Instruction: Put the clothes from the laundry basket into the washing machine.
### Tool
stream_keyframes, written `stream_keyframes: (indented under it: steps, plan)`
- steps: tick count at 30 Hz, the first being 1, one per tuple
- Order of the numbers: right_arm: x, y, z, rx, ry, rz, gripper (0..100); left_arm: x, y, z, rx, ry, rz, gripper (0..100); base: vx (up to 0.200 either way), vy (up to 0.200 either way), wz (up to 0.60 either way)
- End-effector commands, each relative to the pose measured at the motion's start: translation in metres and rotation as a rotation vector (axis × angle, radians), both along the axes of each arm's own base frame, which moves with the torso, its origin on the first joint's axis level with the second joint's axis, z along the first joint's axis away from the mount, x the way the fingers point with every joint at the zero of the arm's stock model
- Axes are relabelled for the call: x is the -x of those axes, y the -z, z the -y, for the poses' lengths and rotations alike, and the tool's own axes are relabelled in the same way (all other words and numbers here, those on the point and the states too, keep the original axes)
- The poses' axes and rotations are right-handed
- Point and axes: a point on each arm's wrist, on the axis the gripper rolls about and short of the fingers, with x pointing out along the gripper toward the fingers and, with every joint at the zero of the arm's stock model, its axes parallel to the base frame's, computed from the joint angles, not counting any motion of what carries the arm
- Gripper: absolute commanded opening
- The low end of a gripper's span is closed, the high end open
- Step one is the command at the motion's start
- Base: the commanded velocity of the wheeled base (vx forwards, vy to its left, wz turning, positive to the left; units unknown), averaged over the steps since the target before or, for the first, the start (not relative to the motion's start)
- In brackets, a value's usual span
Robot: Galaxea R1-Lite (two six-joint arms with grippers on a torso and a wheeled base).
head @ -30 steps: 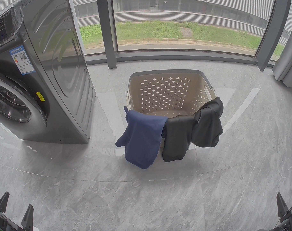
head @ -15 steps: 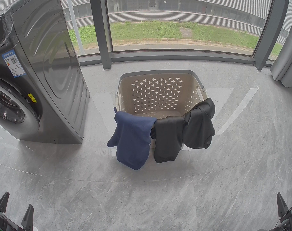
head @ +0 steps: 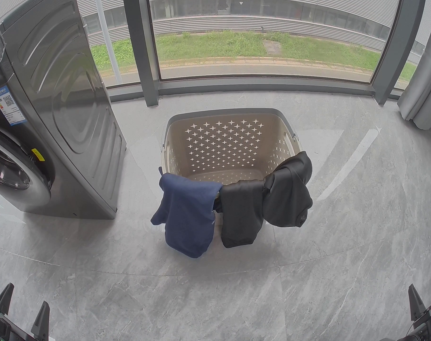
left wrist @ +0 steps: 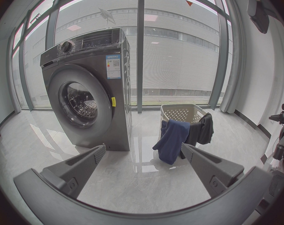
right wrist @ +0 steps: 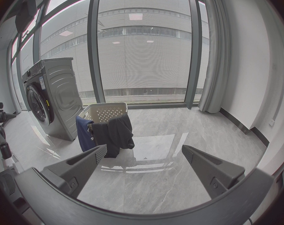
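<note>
Both tools open and empty: left tool [left wrist: 142,147] and right tool [right wrist: 143,149] sit low at the near edge of the head view, well apart from the laundry basket [head: 229,115]. The basket stands on the floor [head: 225,299] in front of the window, with the washing machine [head: 59,100] beside it on the robot's left.

Clothes are not down inside the basket. Three pieces hang over its near rim, mostly on the outside: blue garment [head: 187,216], dark grey garment [head: 240,214], black garment [head: 287,192]. The grey and black ones overlap, and the blue one touches the grey.

Risks from here:
- washer door [left wrist: 78,102] looks shut, so any garment carried over has nowhere to go until it's opened, probably with one tool busy holding cloth
- the draped pieces overlap, so a pinch on one likely drags its neighbour off the rim onto the floor
- the basket looks light and nearly empty, so a sideways or toward-robot pull on the cloth could tip it or slide it on the glossy floor
- a shallow pinch on a hanging fold may slip mid-carry
- the approach needs the base to close in, and the hanging hems lie low near the floor, so there's a chance of nudging the basket or snagging cloth
</note>
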Motion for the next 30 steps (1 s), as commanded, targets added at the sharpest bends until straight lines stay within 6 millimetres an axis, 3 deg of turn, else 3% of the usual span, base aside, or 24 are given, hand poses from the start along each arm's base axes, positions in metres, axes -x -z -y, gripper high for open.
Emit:
stream_keyframes:
  steps: [1, 5, 15, 20, 30]
  plan:
    - [-0.0003, 0.0047, 0.0000, 0.001, -0.001, -0.004, 100, -0.0005, 0.0047, 0.0000, 0.000, 0.000, -0.008, 100, 0.200, 0.000, 0.00]
    - [-0.0003, 0.0047, 0.0000, 0.001, -0.001, -0.004, 100, -0.0005, 0.0047, 0.0000, -0.001, 0.000, -0.008, 100, 0.200, 0.000, 0.00]
    - [-0.0003, 0.0047, 0.0000, 0.001, 0.001, -0.004, 100, -0.0005, 0.0047, 0.0000, 0.000, 0.000, -0.008, 100, 0.000, 0.000, 0.00]
    - [-0.0003, 0.0047, 0.0000, 0.002, -0.001, -0.004, 100, -0.0005, 0.0047, 0.0000, 0.000, 0.000, -0.008, 100, 0.000, -0.200, 0.00]
    - [-0.0003, 0.0047, 0.0000, 0.001, -0.001, -0.004, 100, -0.0005, 0.0047, 0.0000, 0.000, 0.000, -0.008, 100, 0.000, 0.000, 0.00]
